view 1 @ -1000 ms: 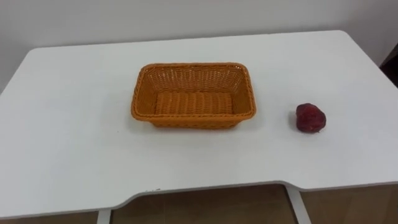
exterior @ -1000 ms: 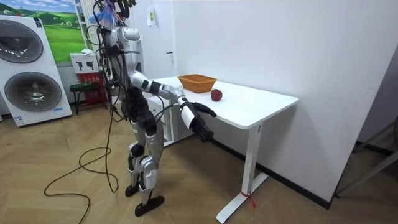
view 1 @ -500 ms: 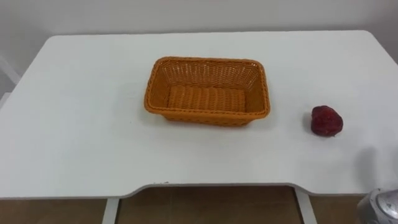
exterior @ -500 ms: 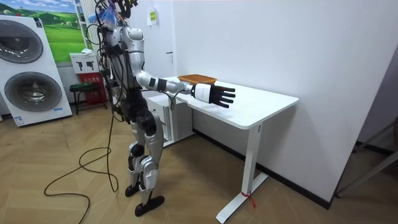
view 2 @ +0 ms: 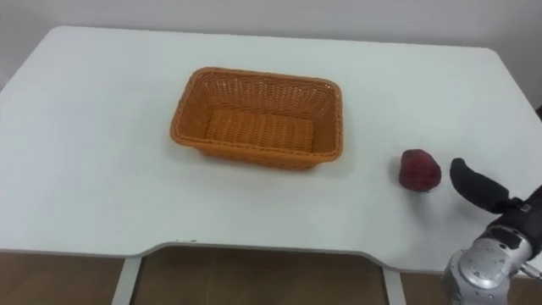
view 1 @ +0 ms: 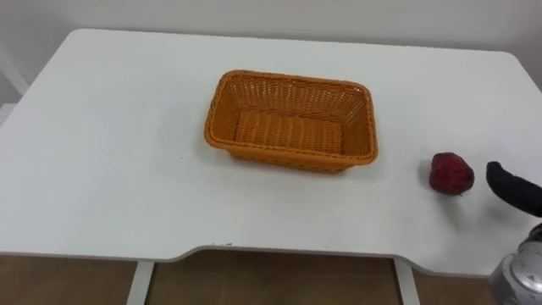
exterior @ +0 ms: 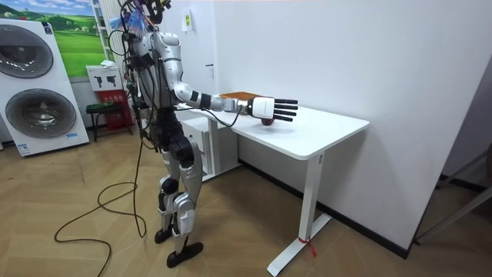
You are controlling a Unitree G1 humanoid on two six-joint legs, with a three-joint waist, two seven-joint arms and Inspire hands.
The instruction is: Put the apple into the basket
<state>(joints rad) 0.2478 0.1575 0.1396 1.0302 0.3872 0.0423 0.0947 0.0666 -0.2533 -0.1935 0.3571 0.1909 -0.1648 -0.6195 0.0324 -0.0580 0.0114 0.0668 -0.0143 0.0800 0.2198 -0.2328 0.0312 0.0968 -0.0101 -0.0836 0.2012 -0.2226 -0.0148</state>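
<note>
A dark red apple (view 1: 450, 173) lies on the white table (view 1: 110, 169), to the right of an orange wicker basket (view 1: 292, 80) that is empty. My right hand (view 1: 512, 188) comes in from the lower right, a dark finger just right of the apple with a small gap between them. In the room view the right hand (exterior: 273, 108) is stretched out flat over the table with straight fingers, and the apple (exterior: 265, 121) peeks out just beneath it. Nothing is held.
I stand at the table's long front edge (view 1: 279, 251), with wooden floor below it. A wall runs behind the table. Washing machines (exterior: 38, 85) stand far off at the room view's left.
My right arm has swung up from below the table's edge to table height beside the apple. The eye view has shifted slightly; the apple and basket have not moved.
</note>
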